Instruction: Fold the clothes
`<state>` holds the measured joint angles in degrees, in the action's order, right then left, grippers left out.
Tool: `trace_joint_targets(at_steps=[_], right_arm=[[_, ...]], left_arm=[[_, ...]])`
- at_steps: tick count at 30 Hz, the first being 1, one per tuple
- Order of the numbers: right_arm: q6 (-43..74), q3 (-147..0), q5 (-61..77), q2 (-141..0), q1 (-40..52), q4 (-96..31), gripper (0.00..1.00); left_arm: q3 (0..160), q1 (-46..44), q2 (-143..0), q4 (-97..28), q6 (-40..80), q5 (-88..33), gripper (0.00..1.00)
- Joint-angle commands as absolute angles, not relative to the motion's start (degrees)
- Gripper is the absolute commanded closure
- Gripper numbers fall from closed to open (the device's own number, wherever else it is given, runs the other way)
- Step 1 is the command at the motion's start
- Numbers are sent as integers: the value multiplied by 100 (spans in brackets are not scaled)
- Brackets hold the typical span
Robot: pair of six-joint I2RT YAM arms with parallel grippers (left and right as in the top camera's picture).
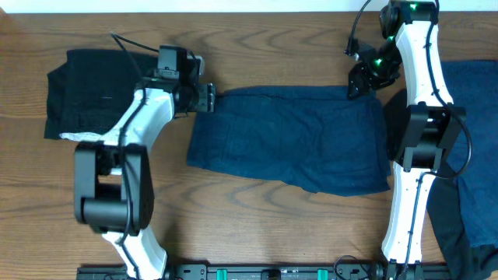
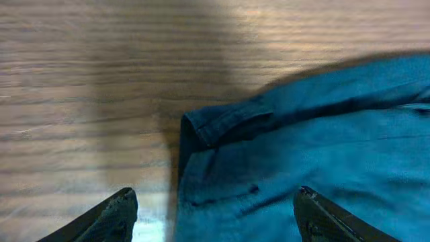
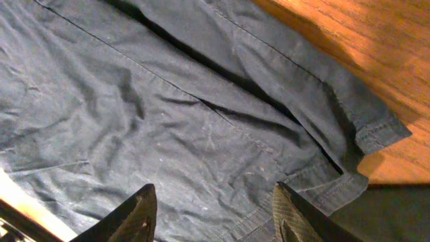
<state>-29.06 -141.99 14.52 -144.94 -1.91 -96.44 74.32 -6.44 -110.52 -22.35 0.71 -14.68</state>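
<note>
So the wooden table [image 1: 272, 31] is taking up the whole overhead shot, and the biggest thing lying on it is the navy garment [image 1: 288, 136], shorts I think, sitting dead centre and spread flat with its long axis running from 9 to 3 o'clock. Over at 3 o'clock another blue cloth [image 1: 476, 101] is hanging around the table edge, and at 9 o'clock a black garment [image 1: 85, 89] is sitting in a folded-looking bundle, well apart from the navy one. The left gripper [image 1: 208, 97] is hovering right at the navy garment's 9 o'clock end by the upper corner, and in its wrist view the fingers [image 2: 117, 215] are standing wide apart with the hemmed corner lying flat beyond them, so it's gripping nothing. The right gripper [image 1: 356, 84] is parked at the 1 o'clock corner, with its fingers [image 3: 138, 215] also spread over flat cloth and holding nothing. My guess is that each arm is lining up on its own end, both about equally close, for a fold across that long axis. A little white strip [image 1: 78, 137] is poking out under the black garment, but I'm not seeing any readable brand or writing anywhere.
</note>
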Motion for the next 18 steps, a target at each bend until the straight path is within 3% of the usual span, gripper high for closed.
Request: trace_joint_targets(at_steps=[1, 18], right_arm=[[-2987, -14178, 1570, -14562, -176, -9642, 46], [-2987, -14173, 1761, -14562, -176, -9601, 43]], left_arm=[[7415, -648, -11238, -2086, -231, -1389, 23], [7260, -657, -11448, -2128, -639, -2053, 23]])
